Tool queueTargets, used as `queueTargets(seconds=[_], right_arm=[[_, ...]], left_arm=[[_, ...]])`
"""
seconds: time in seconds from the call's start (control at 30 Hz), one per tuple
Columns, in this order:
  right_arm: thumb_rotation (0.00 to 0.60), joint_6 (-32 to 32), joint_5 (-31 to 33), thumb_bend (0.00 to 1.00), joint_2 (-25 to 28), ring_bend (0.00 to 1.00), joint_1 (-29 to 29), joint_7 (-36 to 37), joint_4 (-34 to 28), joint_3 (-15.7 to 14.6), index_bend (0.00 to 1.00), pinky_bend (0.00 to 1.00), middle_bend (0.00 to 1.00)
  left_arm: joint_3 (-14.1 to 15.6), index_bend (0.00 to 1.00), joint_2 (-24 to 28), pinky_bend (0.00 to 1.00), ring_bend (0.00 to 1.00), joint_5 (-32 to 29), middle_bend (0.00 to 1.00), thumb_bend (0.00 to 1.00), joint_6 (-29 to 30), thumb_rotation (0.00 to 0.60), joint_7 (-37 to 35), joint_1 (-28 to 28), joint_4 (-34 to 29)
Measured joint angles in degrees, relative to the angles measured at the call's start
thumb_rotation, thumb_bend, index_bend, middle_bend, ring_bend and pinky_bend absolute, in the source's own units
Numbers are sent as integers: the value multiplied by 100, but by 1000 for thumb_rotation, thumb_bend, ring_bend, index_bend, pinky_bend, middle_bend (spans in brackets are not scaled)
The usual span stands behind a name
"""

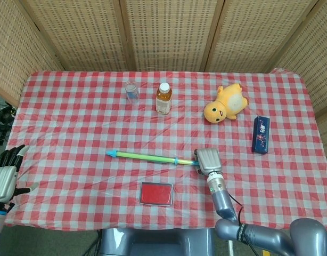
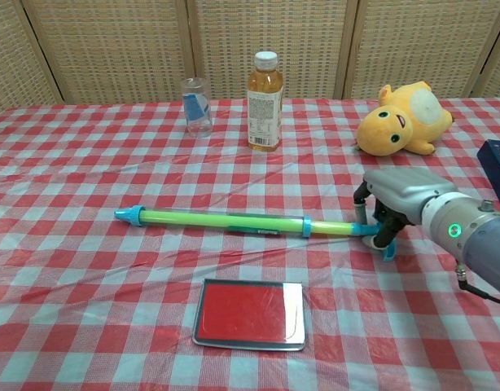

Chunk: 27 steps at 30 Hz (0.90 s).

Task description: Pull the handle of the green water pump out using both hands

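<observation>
My fingers (image 2: 383, 230) on the right hand (image 2: 401, 199) curl down around the blue handle (image 2: 379, 235) of the green water pump (image 2: 225, 219), gripping it; my left hand (image 1: 5, 176) hangs off the worktop's left edge, fingers apart, holding nothing. The pump lies flat on the red-checked worktop (image 1: 73, 122), near its middle, blue tip pointing left. Just in front sits a red tin (image 2: 250, 314). Behind stand a clear cup (image 2: 196, 106) and a bottle (image 2: 265, 90), with a yellow plush toy (image 2: 401, 120) and a dark blue box (image 1: 260, 134) toward the right. Wicker screens (image 1: 169, 32) close in the back and sides. Bare cloth lies left of the pump's tip.
</observation>
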Motion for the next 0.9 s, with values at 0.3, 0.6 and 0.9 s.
queueTargets(seconds=[0.3, 0.6, 0.9], right_arm=[[600, -2, 9, 506, 250, 1000, -20, 133, -241, 57, 757, 732, 1000], [600, 44, 326, 523, 696, 1000, 124, -50, -831, 405, 792, 737, 1000], [600, 25, 1049, 537, 1116, 1000, 444, -297, -1258, 746, 802, 740, 1000]], left_arm=[[7, 0, -4, 0, 0, -25, 0, 99, -56, 600, 98, -35, -71], [-166, 12, 190, 0, 0, -209, 0, 122, -364, 600, 253, -279, -388], [-641, 144, 493, 0, 0, -846, 0, 250, -1083, 600, 761, -966, -978]])
